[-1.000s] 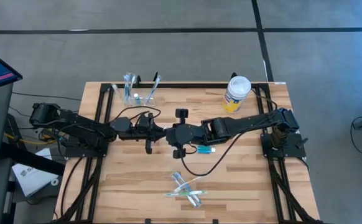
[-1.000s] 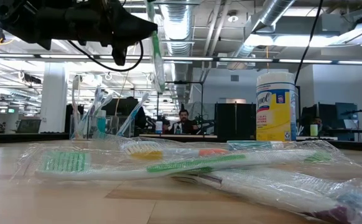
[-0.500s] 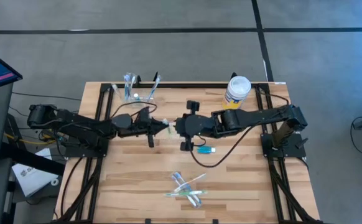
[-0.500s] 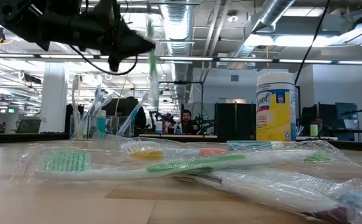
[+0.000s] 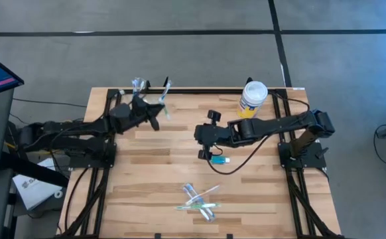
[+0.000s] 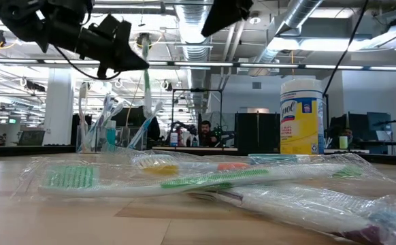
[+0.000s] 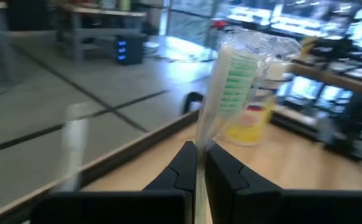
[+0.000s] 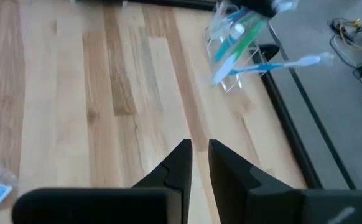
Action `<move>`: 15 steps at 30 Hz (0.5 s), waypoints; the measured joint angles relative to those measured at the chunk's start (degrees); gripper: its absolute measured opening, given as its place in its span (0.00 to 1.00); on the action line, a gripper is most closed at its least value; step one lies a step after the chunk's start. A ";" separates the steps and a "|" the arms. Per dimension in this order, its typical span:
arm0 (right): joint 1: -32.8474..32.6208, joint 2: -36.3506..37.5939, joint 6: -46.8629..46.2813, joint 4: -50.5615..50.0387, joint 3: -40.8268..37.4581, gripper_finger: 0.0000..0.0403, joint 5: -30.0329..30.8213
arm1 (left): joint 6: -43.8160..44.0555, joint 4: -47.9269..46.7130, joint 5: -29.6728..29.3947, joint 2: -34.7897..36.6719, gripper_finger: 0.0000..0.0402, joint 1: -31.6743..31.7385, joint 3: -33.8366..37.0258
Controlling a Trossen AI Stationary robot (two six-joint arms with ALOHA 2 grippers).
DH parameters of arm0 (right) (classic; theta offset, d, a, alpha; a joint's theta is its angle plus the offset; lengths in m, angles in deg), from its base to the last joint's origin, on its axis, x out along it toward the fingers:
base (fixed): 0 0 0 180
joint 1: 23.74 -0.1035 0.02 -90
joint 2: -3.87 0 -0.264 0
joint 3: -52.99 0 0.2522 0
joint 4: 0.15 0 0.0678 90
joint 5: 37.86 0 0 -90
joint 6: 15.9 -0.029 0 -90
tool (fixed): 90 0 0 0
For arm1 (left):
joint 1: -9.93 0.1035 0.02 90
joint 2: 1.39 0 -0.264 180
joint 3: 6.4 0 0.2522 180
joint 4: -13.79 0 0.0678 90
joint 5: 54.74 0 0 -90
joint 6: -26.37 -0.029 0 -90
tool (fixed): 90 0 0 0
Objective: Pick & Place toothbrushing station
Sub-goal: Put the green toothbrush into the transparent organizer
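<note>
My left gripper (image 5: 157,114) is shut on a clear-wrapped toothbrush with green bristles (image 7: 234,81), above the table just near-right of the clear cup (image 5: 142,101). The cup stands at the far left and holds several toothbrushes; it also shows in the low view (image 6: 106,133). My right gripper (image 5: 203,133) is over the table's middle, empty, its fingers a narrow gap apart (image 8: 198,155). The small teal tube (image 5: 219,159) lies on the table just near of it. More wrapped toothbrushes (image 5: 199,199) lie flat near the front edge. My left gripper pinches the toothbrush's handle (image 7: 199,158) between its two fingers, through the clear wrap. In the low view the toothbrush (image 6: 145,75) is lifted clear and stands about upright beside the fingers, above the cup's height.
A yellow-labelled jar with a white lid (image 5: 253,99) stands at the far right. Bare wood lies between the cup and the jar and across the table's middle. The arms' frames run along both side edges (image 5: 103,166).
My left gripper has carried the wrapped toothbrush from the table's middle toward the far-left, next to the cup, and the toothbrush stays about upright. My right gripper has drawn back a little toward the table's right edge.
</note>
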 joint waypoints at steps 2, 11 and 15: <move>0.03 0.66 -0.14 1.69 -2.36 0.10 -0.02 | -0.01 -1.25 0.04 -0.03 0.01 3.04 0.00; 0.43 3.40 -0.14 12.25 -11.55 0.10 -0.08 | -1.03 -1.34 4.06 0.13 0.01 14.79 0.00; 0.44 3.40 -0.16 15.05 -13.39 0.10 -0.09 | -0.93 -1.31 4.94 0.13 0.01 18.34 0.00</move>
